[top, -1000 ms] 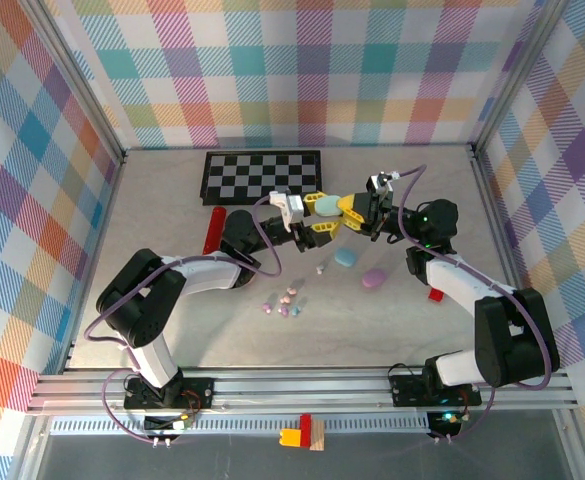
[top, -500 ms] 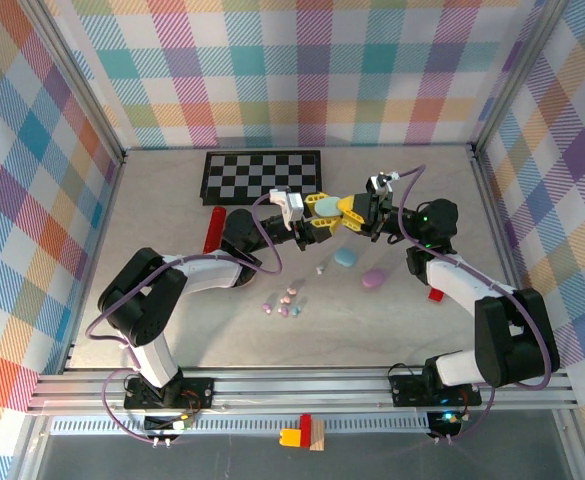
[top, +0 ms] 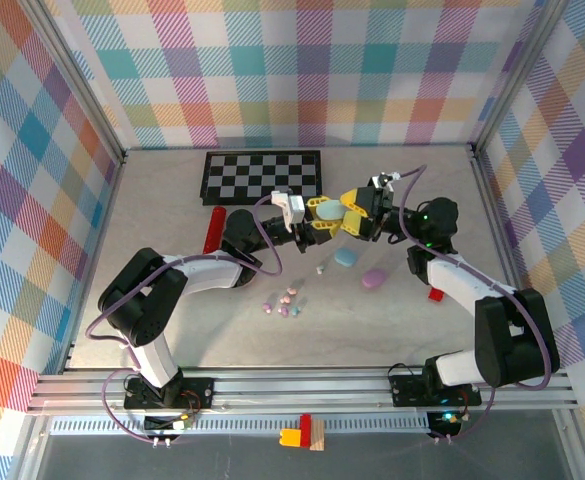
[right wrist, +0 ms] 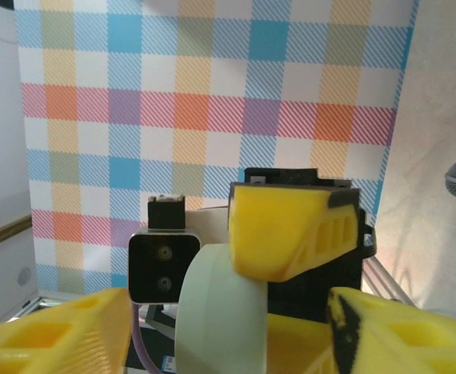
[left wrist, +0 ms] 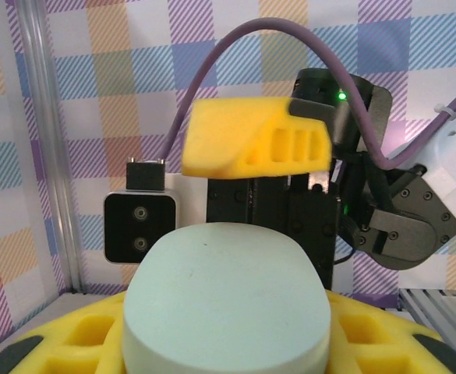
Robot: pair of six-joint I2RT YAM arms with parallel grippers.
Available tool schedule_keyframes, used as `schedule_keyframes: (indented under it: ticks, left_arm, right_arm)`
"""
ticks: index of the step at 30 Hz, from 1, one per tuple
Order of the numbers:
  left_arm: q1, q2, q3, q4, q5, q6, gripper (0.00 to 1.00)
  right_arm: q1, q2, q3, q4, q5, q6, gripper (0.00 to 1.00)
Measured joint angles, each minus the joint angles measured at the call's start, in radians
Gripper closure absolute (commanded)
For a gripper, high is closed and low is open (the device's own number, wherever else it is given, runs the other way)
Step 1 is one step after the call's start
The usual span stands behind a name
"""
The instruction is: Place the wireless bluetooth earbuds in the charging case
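Observation:
A pale mint pebble-shaped charging case (top: pixel 324 206) hangs above the table's middle, and my left gripper (top: pixel 319 217) is shut on it. In the left wrist view the case (left wrist: pixel 224 300) sits between my yellow fingers (left wrist: pixel 56 351). My right gripper (top: pixel 356 218) faces it, open, its fingers (right wrist: pixel 52 331) spread on either side of the case (right wrist: pixel 220 312) without touching. The earbuds (top: pixel 285 303) lie as a small pastel cluster on the table nearer the arms. One whitish earbud (top: pixel 319 269) lies apart from them.
A blue case (top: pixel 345 258) and a lilac case (top: pixel 374 278) lie on the table under the grippers. A red bar (top: pixel 213 230) lies left, and a checkerboard (top: pixel 262 175) sits at the back. A small red block (top: pixel 436 293) rests by the right arm.
My right gripper's jaws have spread open and let go of the mint case. My left gripper has closed on it. Both arms stay almost where they were.

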Motion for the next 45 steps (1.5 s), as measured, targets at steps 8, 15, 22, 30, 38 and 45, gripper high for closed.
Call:
schedule_keyframes:
  ticks: [8,15,22,30,38,45]
  left_arm:
    - [0.004,-0.026,-0.075,-0.003,0.019,-0.02,0.67]
    - [0.029,-0.077,-0.132,-0.023,0.081,-0.039,0.67]
    - [0.038,-0.108,-0.143,-0.031,0.135,-0.064,0.67]
    - [0.038,-0.116,-0.156,-0.046,0.174,-0.079,0.66]
    - [0.043,-0.121,-0.161,-0.056,0.178,-0.097,0.66]
    - [0.051,-0.121,-0.172,-0.064,0.172,-0.101,0.66]
  right_arm:
    - [-0.053,-0.175,0.175,-0.808,0.077,-0.637,0.06]
    - [0.003,-0.285,0.423,-1.424,0.249,-1.429,0.01]
    - [0.267,-0.284,0.44,-1.634,0.462,-1.901,0.01]
    - [0.302,-0.231,0.481,-1.65,0.642,-2.036,0.01]
    - [0.316,-0.231,0.487,-1.629,0.734,-2.027,0.01]
    - [0.317,-0.235,0.488,-1.566,0.773,-1.954,0.01]
